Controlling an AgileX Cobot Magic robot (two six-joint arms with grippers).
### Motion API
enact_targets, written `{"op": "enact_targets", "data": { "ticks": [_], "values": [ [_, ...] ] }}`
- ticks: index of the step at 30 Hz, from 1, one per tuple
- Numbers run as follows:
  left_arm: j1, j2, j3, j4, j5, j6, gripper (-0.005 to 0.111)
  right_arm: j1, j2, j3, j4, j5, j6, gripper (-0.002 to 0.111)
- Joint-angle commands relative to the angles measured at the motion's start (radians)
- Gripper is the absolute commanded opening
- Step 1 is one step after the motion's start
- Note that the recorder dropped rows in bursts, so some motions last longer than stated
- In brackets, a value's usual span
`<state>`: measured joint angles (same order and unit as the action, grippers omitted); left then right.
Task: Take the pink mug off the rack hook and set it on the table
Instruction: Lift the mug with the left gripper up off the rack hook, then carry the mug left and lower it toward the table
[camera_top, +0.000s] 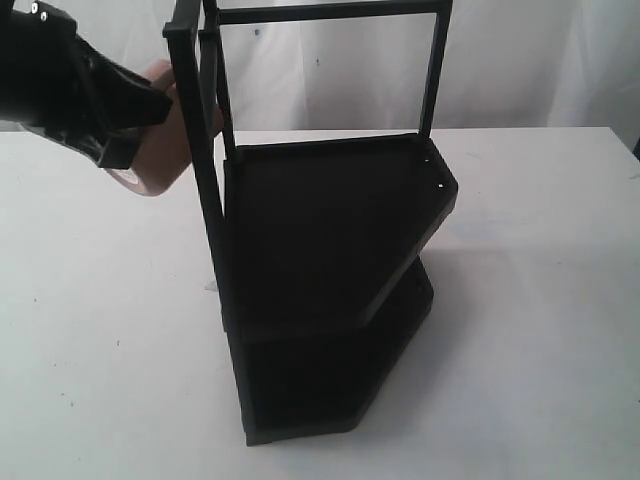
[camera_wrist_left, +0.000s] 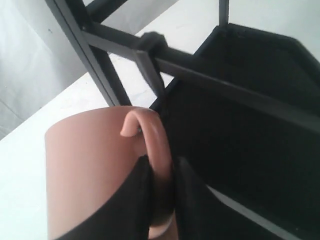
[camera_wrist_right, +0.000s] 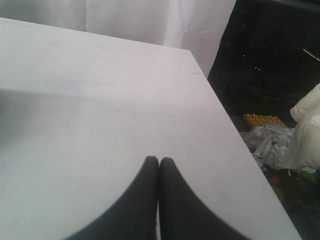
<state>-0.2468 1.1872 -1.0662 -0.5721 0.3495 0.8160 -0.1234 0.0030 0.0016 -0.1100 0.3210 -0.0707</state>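
The pink mug (camera_top: 168, 150) hangs in the air at the upper left, just left of the black rack's (camera_top: 330, 250) front post. My left gripper (camera_top: 135, 110) is shut on the mug's handle (camera_wrist_left: 155, 140), its two black fingers pinching the loop from both sides. In the left wrist view the mug (camera_wrist_left: 90, 165) sits close below the rack's bars (camera_wrist_left: 150, 50), with the short hook stub just above the handle. My right gripper (camera_wrist_right: 159, 161) is shut with nothing in it, over bare white table (camera_wrist_right: 100, 100). It does not show in the exterior view.
The rack stands mid-table with its dark trays (camera_wrist_left: 250, 100) facing the camera. White tabletop (camera_top: 100, 330) lies to the left and right of it. The table's edge (camera_wrist_right: 225, 115) runs near my right gripper, with clutter on the floor beyond.
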Motion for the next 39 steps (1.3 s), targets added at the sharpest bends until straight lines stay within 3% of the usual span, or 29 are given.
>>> {"op": "enact_targets", "data": {
  "ticks": [1, 15, 21, 28, 35, 39],
  "values": [
    [-0.005, -0.012, -0.006, 0.121, -0.001, -0.097, 0.000, -0.005, -0.003, -0.002, 0.004, -0.008, -0.001, 0.000],
    [-0.003, -0.062, -0.006, 0.345, 0.009, -0.257, 0.000, -0.005, -0.003, -0.002, 0.004, -0.008, -0.001, 0.000],
    [-0.003, -0.133, -0.006, 0.615, 0.044, -0.522, 0.000, -0.005, -0.003, -0.002, 0.004, -0.008, -0.001, 0.000],
    [-0.003, -0.164, 0.039, 1.097, 0.065, -0.968, 0.000, -0.005, -0.003, -0.002, 0.004, -0.008, -0.001, 0.000],
    [-0.002, -0.164, 0.154, 1.432, -0.092, -1.338, 0.000, -0.005, -0.003, -0.002, 0.004, -0.008, -0.001, 0.000],
    [0.040, -0.164, 0.192, 1.531, -0.200, -1.461, 0.000, -0.005, -0.003, -0.002, 0.004, -0.008, -0.001, 0.000]
  ]
}}
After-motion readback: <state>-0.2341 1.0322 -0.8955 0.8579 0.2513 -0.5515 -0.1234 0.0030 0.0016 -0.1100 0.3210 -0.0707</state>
